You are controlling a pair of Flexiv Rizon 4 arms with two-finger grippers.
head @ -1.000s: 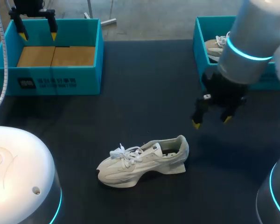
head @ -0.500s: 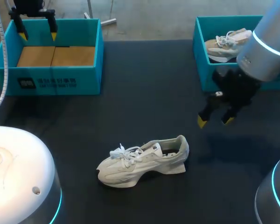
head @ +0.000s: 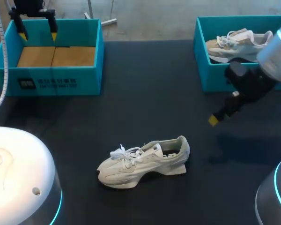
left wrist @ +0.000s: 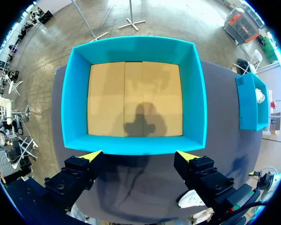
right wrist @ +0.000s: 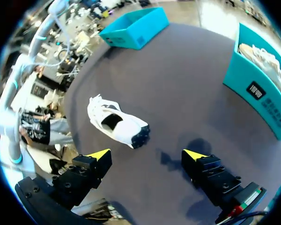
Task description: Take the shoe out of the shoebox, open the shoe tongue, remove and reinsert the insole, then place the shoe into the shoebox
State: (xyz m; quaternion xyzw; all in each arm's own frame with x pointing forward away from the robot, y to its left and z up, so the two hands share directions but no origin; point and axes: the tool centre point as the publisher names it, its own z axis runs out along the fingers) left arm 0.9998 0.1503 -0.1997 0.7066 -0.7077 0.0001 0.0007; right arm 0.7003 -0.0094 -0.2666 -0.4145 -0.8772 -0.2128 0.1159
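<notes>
A white sneaker lies on its sole on the dark table, toe to the left, laces tied; the right wrist view shows the sneaker ahead of its fingers. My right gripper hangs open and empty to the sneaker's upper right, just in front of the right box; in its own view the right gripper holds nothing. My left gripper stands open above the near part of the left teal shoebox. In its own view the left gripper is over the shoebox, which shows only a bare cardboard floor.
A second teal box at the back right holds another pale shoe; that box also shows beside my right gripper. A white rounded robot base fills the near left corner.
My right arm has swung right and back, away from the sneaker, toward the right box. The left arm and the sneaker have stayed put.
</notes>
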